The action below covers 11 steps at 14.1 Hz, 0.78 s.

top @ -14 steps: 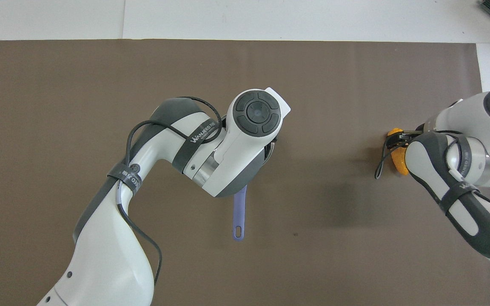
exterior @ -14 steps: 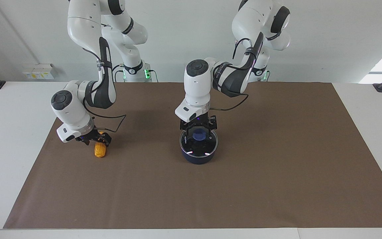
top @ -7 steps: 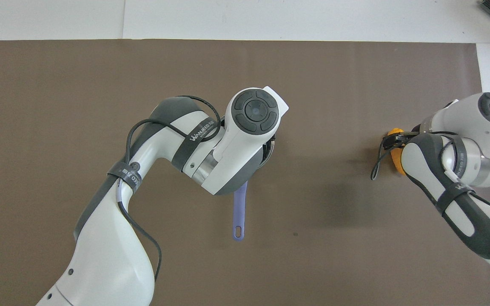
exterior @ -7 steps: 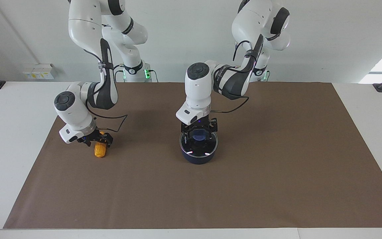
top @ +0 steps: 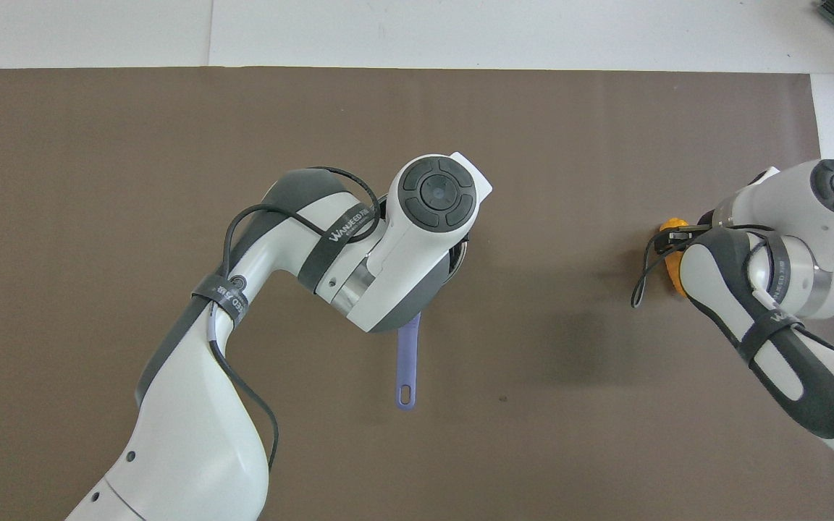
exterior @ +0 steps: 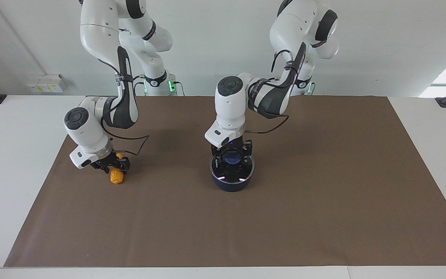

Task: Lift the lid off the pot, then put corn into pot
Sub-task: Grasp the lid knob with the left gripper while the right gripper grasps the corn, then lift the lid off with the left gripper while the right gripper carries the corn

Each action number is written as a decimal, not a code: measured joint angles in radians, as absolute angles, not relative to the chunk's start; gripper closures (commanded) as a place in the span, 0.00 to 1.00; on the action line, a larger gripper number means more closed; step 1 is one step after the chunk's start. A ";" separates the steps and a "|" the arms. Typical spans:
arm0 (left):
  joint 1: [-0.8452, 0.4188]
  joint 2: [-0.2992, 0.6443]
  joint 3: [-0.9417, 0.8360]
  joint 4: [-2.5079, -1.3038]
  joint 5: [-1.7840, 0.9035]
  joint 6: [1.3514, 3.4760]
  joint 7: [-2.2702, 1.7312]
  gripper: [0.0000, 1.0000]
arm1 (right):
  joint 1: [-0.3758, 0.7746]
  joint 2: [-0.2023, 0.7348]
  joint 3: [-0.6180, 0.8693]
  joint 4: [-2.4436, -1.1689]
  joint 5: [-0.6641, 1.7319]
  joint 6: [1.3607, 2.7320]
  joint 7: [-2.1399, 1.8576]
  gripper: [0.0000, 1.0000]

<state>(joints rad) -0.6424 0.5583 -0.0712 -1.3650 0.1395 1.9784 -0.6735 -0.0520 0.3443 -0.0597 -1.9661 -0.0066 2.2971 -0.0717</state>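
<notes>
The dark navy pot [exterior: 231, 186] stands mid-table with the glass lid [exterior: 244, 170] on it. My left gripper [exterior: 232, 160] is down over the lid, its fingers open on either side of the blue knob [exterior: 232, 157]. In the overhead view my left wrist hides the lid, and only the pot's long blue handle [top: 408, 362] shows, pointing toward the robots. The yellow-orange corn [exterior: 116, 178] lies on the mat toward the right arm's end. My right gripper [exterior: 112, 165] is low over the corn's middle. The corn [top: 670, 269] peeks out beside my right wrist from above.
A brown mat [exterior: 323, 201] covers the table top [exterior: 10, 162], with white table showing at both ends. A small white box [exterior: 45, 83] sits by the wall at the right arm's end.
My right gripper has come lower over the corn and turned a little. My left gripper has settled slightly around the knob. The lid, the pot and the corn have not moved.
</notes>
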 measured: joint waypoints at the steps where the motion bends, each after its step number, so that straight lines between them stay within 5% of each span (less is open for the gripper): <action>1: -0.642 0.558 -0.071 -1.365 0.140 1.978 -0.670 1.00 | -0.050 0.344 -0.060 -1.966 -0.010 2.297 -0.075 1.00; 11: -0.630 0.487 -0.062 -1.359 0.132 1.962 -0.653 1.00 | -0.031 0.328 -0.055 -1.833 -0.025 2.140 -0.083 1.00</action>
